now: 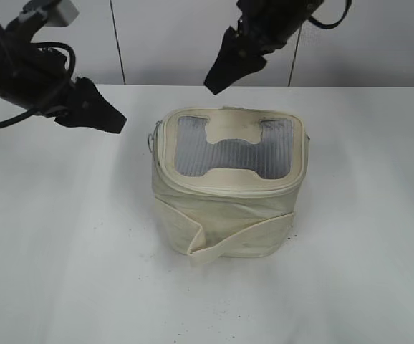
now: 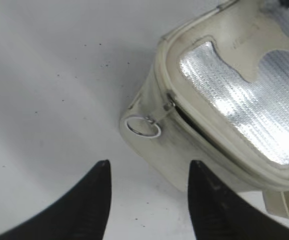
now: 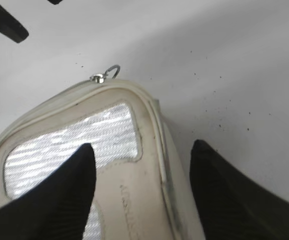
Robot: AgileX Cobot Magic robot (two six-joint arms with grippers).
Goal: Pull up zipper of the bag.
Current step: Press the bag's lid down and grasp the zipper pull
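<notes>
The cream leatherette bag [image 1: 225,183] sits on the white table [image 1: 56,251], between and below both sets of fingers. The left fingers [image 2: 149,192] are spread and empty, the ring pull [image 2: 143,126] just ahead. The right fingers [image 3: 142,180] are parted above the ribbed lid; faint stamped lettering there is unreadable.

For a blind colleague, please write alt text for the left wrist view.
The open left gripper hovers over the white table, short of the cream bag. A silver ring pull of the zipper sticks out at the bag's near corner.
</notes>
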